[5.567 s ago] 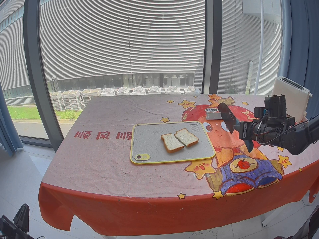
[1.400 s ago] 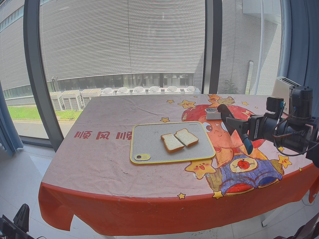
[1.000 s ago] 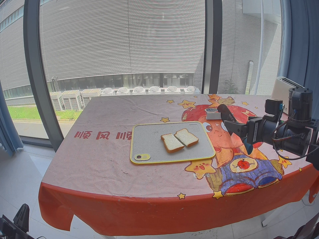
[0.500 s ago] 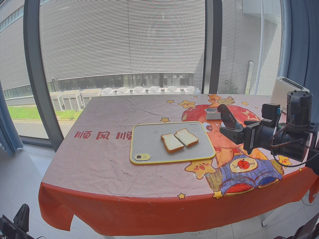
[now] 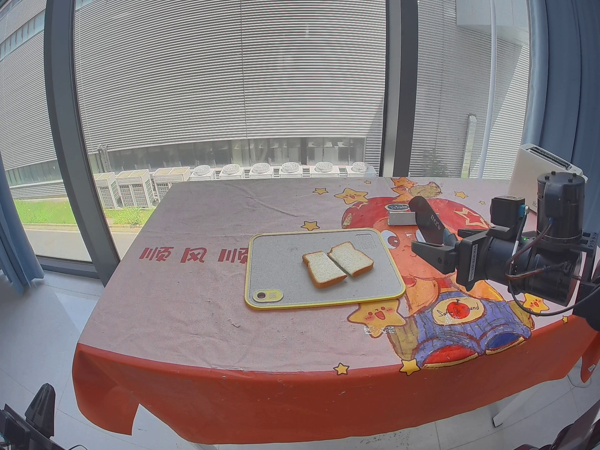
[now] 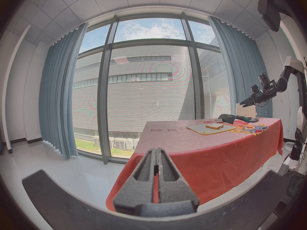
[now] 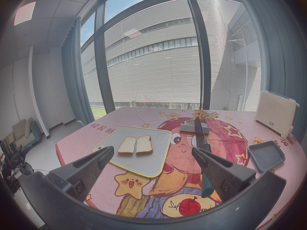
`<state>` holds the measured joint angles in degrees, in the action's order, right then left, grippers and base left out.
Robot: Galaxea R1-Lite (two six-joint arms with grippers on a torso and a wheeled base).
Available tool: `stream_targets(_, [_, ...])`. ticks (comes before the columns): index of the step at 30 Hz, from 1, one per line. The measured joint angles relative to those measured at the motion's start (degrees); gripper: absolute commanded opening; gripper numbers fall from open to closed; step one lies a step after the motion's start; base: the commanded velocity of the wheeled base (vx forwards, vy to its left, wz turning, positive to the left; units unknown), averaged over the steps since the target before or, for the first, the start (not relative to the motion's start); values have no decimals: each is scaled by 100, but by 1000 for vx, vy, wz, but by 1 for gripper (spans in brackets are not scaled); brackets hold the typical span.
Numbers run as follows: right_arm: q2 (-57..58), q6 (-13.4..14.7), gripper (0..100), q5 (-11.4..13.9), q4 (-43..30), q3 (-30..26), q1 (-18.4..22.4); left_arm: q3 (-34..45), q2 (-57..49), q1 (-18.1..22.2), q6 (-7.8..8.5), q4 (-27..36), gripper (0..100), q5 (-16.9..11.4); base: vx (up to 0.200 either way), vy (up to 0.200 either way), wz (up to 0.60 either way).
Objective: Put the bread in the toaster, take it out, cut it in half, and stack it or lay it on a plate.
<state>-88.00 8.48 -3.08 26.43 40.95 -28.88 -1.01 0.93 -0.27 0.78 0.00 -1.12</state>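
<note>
In the head view, two bread halves (image 5: 337,264) lie side by side on the cutting board (image 5: 281,270) at frame centre. The right gripper (image 5: 430,252) hangs right of centre and hides part of the knife (image 5: 428,217). The toaster (image 5: 537,167) stands at the upper right edge.

In the left wrist view, the left gripper (image 6: 155,152) is pressed closed on nothing, well apart from the table (image 6: 192,154).

In the right wrist view, the right gripper's jaws gape wide and empty. A dark square plate (image 7: 267,155) lies near the toaster.

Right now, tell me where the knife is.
In the head view the knife lies right of the cutting board, blade tip on a small grey block.
</note>
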Motion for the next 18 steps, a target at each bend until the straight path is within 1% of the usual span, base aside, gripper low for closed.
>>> stream_targets(18, [0,-66,100,0,4,-51,-85,0,0,0,1,0,0,0,0,0,0])
